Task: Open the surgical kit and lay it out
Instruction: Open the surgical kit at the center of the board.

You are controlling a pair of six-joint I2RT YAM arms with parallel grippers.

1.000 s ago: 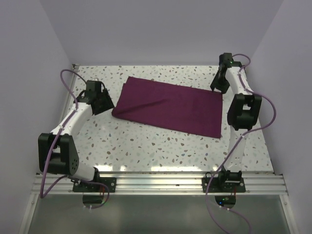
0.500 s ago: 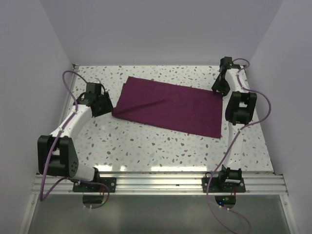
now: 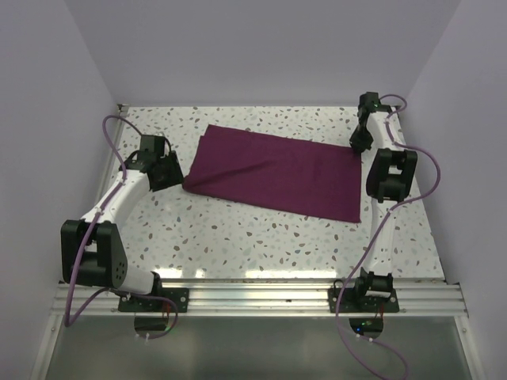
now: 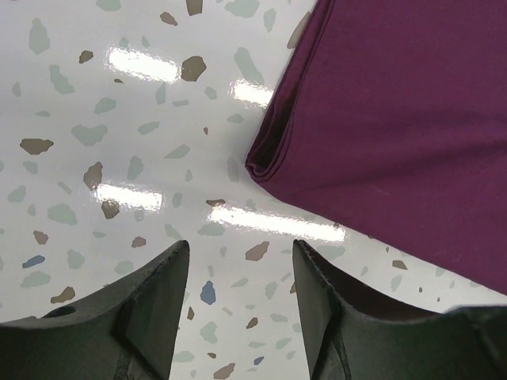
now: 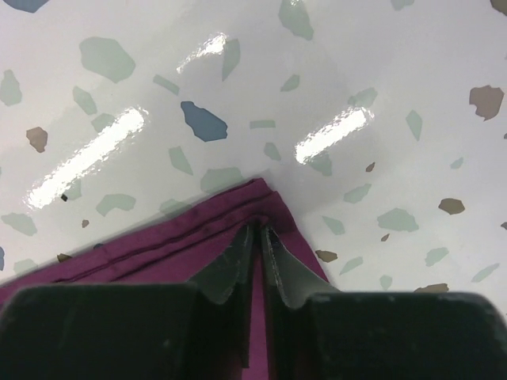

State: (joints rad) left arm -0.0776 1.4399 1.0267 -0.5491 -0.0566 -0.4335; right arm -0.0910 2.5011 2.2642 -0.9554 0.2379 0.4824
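The surgical kit shows only as a folded dark purple cloth wrap (image 3: 277,172) lying flat across the middle of the speckled table; any tray or instruments are hidden. My right gripper (image 3: 359,145) (image 5: 257,229) is at the wrap's far right corner (image 5: 273,207), its two fingers pinched together on a fold of that cloth. My left gripper (image 3: 169,172) (image 4: 240,253) hovers low over bare table beside the wrap's near left corner (image 4: 265,168), jaws apart with nothing between them.
Lilac walls close in the table on the left, back and right. The right arm's elbow (image 3: 388,174) stands just right of the wrap. Bare speckled table (image 3: 261,237) stretches between the wrap and the rail at the near edge.
The right gripper has settled onto the wrap's far right corner and closed on the cloth. The left gripper has edged slightly toward the wrap's left corner.
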